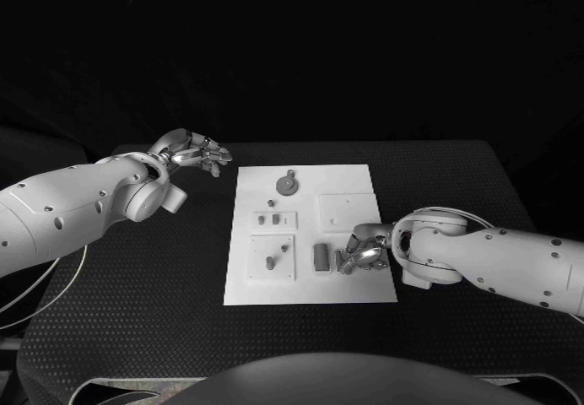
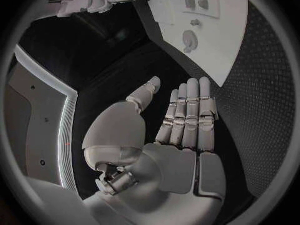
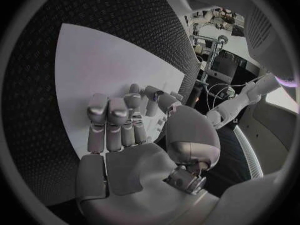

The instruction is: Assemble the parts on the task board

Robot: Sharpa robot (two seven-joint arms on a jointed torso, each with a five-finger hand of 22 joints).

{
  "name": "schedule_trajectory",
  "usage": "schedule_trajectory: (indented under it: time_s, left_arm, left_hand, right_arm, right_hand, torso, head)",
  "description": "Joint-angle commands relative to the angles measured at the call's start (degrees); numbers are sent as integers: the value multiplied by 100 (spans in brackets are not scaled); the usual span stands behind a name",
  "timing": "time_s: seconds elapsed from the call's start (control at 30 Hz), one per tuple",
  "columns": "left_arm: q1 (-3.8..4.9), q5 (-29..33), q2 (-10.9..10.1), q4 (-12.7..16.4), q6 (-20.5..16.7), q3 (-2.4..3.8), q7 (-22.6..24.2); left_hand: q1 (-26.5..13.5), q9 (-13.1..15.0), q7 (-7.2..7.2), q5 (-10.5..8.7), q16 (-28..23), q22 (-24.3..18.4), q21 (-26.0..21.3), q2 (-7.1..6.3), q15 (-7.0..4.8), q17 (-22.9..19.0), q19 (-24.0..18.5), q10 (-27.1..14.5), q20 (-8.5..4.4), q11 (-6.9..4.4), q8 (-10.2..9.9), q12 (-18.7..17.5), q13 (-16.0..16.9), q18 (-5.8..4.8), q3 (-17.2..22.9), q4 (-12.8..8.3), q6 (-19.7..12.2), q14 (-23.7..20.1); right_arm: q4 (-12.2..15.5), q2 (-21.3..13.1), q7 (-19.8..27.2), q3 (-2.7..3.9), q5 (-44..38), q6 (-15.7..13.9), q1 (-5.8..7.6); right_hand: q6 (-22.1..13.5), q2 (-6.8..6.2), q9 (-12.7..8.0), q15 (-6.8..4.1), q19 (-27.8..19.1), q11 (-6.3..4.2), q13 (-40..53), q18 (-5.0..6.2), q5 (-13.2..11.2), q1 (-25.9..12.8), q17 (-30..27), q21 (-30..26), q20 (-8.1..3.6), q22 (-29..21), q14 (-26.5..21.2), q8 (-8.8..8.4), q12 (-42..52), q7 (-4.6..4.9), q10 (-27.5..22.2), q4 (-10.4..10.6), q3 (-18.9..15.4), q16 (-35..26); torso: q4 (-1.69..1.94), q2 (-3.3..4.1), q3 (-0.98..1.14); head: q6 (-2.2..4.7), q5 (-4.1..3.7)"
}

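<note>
My right hand (image 1: 365, 251) is low over the near right part of the task board (image 1: 344, 180), fingers curled right by a small dark part (image 1: 321, 257). I cannot tell if it holds anything. My left hand (image 1: 195, 154) floats off the far left corner of the board with flat, spread fingers and nothing in it. The round part (image 1: 287, 183) lies at the far end. If I push down crooked, the small part may slide or tip on the surface
</note>
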Motion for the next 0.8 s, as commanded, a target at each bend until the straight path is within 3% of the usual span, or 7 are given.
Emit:
schedule_trajectory:
  time_s: [0.03,0.23,0.37,0.47,0.6,0.7,0.8]
  left_arm:
    - [7,17,2,13,67,3,26]
    - [7,16,4,11,69,3,27]
    - [7,15,3,15,66,3,27]
    - [7,13,1,15,64,3,26]
    - [7,10,-4,15,63,3,24]
    - [7,10,-4,19,65,3,24]
    - [7,9,-6,22,61,3,24]
  left_hand:
    - [-41,-10,-35,32,-25,8,-13,-2,-3,6,34,-44,-14,-5,33,34,6,119,34,6,-16,33]
    - [-39,-10,-35,32,-26,9,-13,-2,-3,8,34,-45,-15,-5,33,34,6,120,35,5,-17,34]
    - [-39,-11,-35,32,-27,9,-14,-2,-3,8,33,-46,-14,-5,34,35,7,120,36,5,-17,34]
    - [-38,-11,-35,32,-28,10,-14,-1,-3,9,34,-46,-15,-5,34,35,7,120,36,5,-17,34]
    - [-37,-11,-35,32,-28,10,-14,-2,-3,10,33,-46,-15,-5,34,35,7,120,37,5,-17,34]
    - [-36,-11,-35,32,-29,11,-14,-2,-3,11,34,-46,-15,-5,35,36,7,120,37,5,-17,34]
    - [-36,-12,-35,32,-29,11,-14,-2,-3,12,34,-46,-14,-5,35,36,8,120,37,5,-17,34]
  right_arm:
    - [-2,10,45,1,-8,30,-5]
    - [-2,15,64,1,-5,18,-5]
    - [-16,30,53,1,-5,10,-5]
    - [-45,35,14,1,-20,88,-5]
    - [-71,44,20,1,-49,144,-5]
    - [-73,62,28,1,-60,189,-5]
    - [-94,88,22,1,-82,246,-5]
  right_hand:
    - [18,11,2,-20,13,35,9,335,-8,-64,4,-25,-6,17,17,-6,6,10,-10,44,4,7]
    - [24,48,3,-25,12,31,9,335,-6,-89,5,-26,-10,19,17,-5,7,6,-12,94,9,9]
    - [59,174,10,-29,9,18,12,335,-7,-127,10,-18,-13,28,18,11,12,-7,-8,150,9,17]
    - [75,394,14,-33,-2,11,18,335,-8,-162,19,-3,-16,45,15,16,19,-13,-5,159,6,29]
    - [94,884,16,-28,-43,8,29,335,-1,-121,30,30,-18,79,-1,18,26,-16,-10,-137,52,45]
    - [123,1087,13,-20,-59,3,31,335,5,-128,31,44,-5,85,-2,24,27,-23,-4,-329,97,52]
    - [152,1193,8,-11,-63,-1,32,335,9,-119,32,55,7,86,1,28,29,-29,12,-438,158,58]
  torso:
    - [-1,0,4]
    - [-2,-1,5]
    - [-3,-1,6]
    - [-2,0,5]
    - [1,0,5]
    - [0,1,4]
    - [0,0,4]
  head:
    - [1,2]
    - [1,0]
    - [1,-3]
    - [1,-3]
    - [1,-2]
    - [1,-4]
    - [1,-4]
